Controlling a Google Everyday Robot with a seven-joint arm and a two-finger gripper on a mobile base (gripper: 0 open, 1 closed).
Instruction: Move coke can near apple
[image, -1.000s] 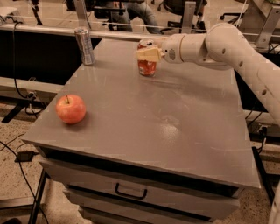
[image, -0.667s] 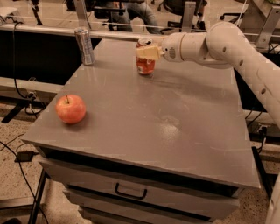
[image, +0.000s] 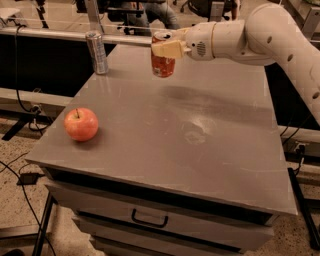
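Note:
The coke can (image: 162, 62) is a short red can with a silver top, held in the air a little above the grey table (image: 170, 135) near its far edge. My gripper (image: 167, 45) reaches in from the right on a white arm and is shut on the can's upper part, one pale finger (image: 168, 49) across its front. The can's shadow falls on the table to its right. The apple (image: 81, 124), round and red-orange with a short stem, sits near the table's front left edge, well apart from the can.
A taller slim silver-grey can (image: 96, 52) stands at the table's far left corner. The table top sits on a drawer unit with a handle (image: 149, 220). Cables lie on the floor at the left. A rail and chairs stand behind the table.
The gripper has lifted the coke can off the table and carried it slightly left. The apple and the silver can have not moved.

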